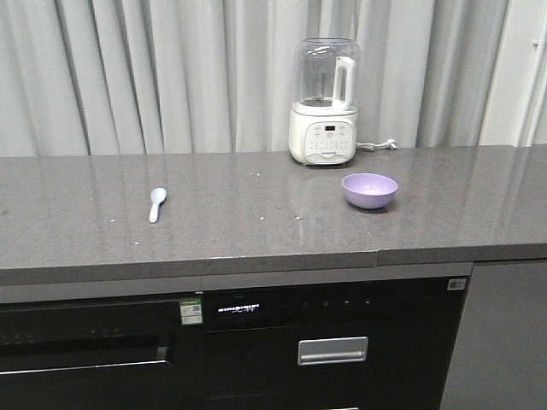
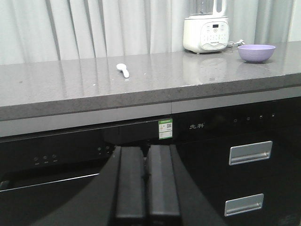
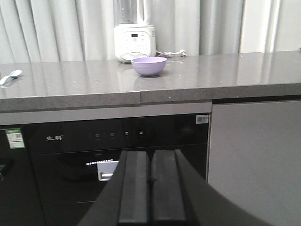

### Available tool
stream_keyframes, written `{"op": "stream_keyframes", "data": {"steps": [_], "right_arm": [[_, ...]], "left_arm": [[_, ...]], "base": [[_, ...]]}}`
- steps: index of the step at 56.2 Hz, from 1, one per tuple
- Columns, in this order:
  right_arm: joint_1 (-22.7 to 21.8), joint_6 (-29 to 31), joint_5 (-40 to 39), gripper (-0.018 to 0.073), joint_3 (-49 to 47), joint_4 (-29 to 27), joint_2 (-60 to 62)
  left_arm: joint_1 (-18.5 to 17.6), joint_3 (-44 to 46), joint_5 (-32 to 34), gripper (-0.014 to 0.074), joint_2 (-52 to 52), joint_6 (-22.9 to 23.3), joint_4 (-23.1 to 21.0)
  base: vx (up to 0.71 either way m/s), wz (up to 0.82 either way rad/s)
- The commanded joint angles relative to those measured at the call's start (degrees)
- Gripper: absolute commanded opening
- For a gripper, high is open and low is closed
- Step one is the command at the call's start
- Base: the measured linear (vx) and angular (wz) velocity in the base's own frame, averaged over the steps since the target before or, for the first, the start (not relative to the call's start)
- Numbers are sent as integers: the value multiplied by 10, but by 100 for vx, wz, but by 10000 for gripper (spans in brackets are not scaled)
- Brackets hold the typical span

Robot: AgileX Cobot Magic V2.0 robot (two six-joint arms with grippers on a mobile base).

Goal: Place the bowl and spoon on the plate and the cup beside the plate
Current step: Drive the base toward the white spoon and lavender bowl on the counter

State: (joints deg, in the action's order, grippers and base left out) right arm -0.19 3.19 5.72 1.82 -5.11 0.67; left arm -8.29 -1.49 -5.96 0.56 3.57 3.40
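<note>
While the spoon (image 1: pixel 157 204) lies left, the bowl (image 1: pixel 369 190) sits right.

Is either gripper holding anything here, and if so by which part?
Nothing. The left gripper and right gripper are shut, empty; spoon and bowl lie untouched on the counter.

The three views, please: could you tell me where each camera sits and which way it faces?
Front view: high, looking down across the counter at the spoon, bowl and blender; no robot parts show.
Left wrist view: low, facing the cabinet fronts; the shut left hand fills the bottom.
Right wrist view: low, further right; the shut right hand shows at the bottom.
Shared: all three see bowl, spoon and blender.
</note>
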Motion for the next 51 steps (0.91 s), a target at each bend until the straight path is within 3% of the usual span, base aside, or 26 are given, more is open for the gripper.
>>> {"op": "stream_keyframes", "data": {"steps": [1, 51], "right_arm": [[-2, 2, -48, -8, 2, 3, 2], [-2, 2, -48, -8, 2, 3, 2]], "left_arm": [[1, 14, 47, -6, 4, 0, -4], [1, 14, 47, -6, 4, 0, -4]], "base": [[9, -15], [21, -18]]}}
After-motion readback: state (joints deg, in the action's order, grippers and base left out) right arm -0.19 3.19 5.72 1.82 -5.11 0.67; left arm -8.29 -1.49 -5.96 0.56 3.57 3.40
